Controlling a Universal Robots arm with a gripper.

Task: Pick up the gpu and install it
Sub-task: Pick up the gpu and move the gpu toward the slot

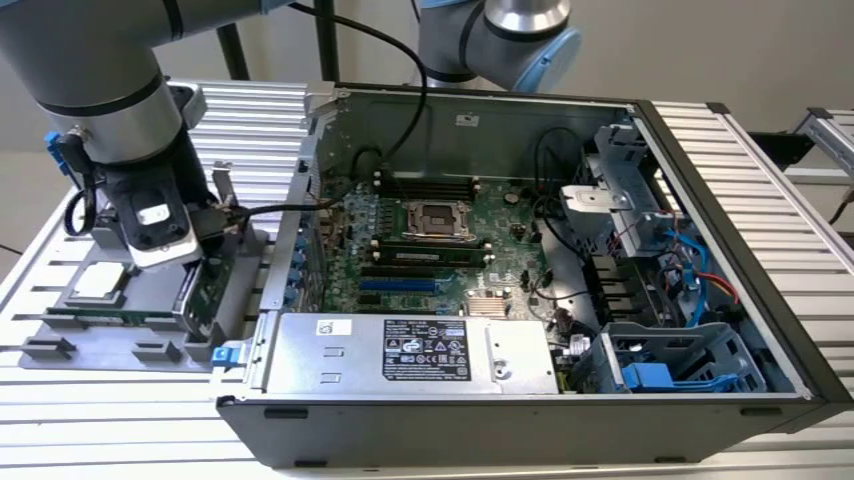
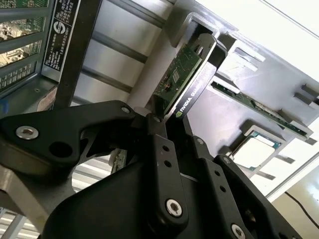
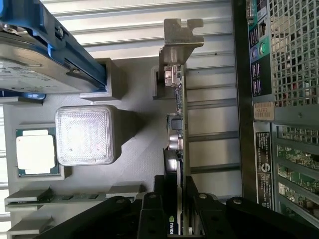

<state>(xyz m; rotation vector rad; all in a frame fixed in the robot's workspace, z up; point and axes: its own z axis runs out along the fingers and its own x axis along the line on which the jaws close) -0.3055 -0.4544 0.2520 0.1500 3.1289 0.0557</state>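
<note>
gpu [image 1: 198, 292] is standing on its edge in a slot of the grey holder tray [image 1: 80, 335]. The tray sits on the slatted metal table [image 1: 120, 420] just beside the open pc case [image 1: 727, 150], on the exterior view's left. The arm's pincer [image 3: 178, 191] is down on the card with its black fingers [image 3: 159, 195] pressed against both faces, so it's pinching the gpu while the card sits in its slot.

Writing-wise: in the second wrist view the gpu [image 2: 185, 74] has white lettering running along its black shroud edge, right by the pincer [image 2: 167, 119], with the green board on the other face. A bit of a light marking peeks out between the fingers in the first wrist view too. The case's back panel carries a black label [image 3: 263, 154] [image 2: 56, 30] with white print in both wrist views. From the exterior view you get a big black sticker with white print on the silver power supply [image 1: 400, 352].

First wrist view looks along the card edge-on, with the silver end bracket [image 3: 179, 42] at the far end. It also catches the silver hard drive [image 3: 45, 55] with blue rails, a ribbed white block [image 3: 85, 134] and the cpu chip [image 3: 35, 152] in its pocket. Second wrist view has the thin memory stick [image 2: 259, 112] lying in its groove near the cpu chip [image 2: 254, 149]. The exterior view gives you the motherboard [image 1: 414, 240] down inside the case.
</note>
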